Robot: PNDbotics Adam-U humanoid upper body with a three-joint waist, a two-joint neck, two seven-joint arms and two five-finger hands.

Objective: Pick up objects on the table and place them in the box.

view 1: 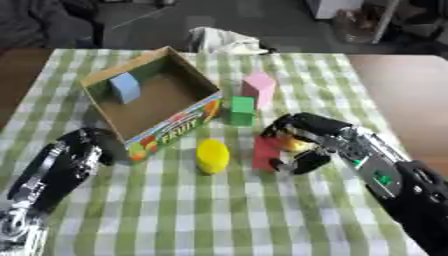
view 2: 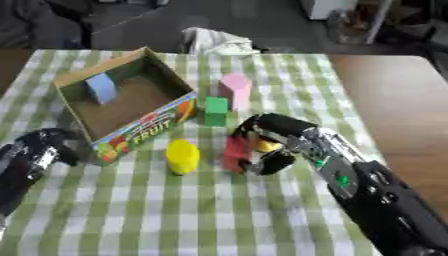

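Note:
An open cardboard box (view 1: pixel 189 118) printed with "FRUIT" stands at the left centre of the checked cloth, with a light blue block (view 1: pixel 125 87) inside at its far left. In front of it a yellow cylinder (view 1: pixel 212 156) stands. A pink block (view 1: pixel 257 89) and a green cube (view 1: pixel 241 110) stand right of the box. My right hand (view 1: pixel 311 136) has its fingers and thumb curled round something yellow-orange; a red block (view 1: pixel 265 153) rests on the cloth just in front of the fingers. My left hand (view 1: pixel 86 144) rests by the box's near left corner.
The green-and-white checked cloth (view 1: pixel 219 215) covers the table, with bare brown tabletop (view 1: pixel 402 95) at the right. A crumpled white cloth (view 1: pixel 223 41) lies beyond the far edge.

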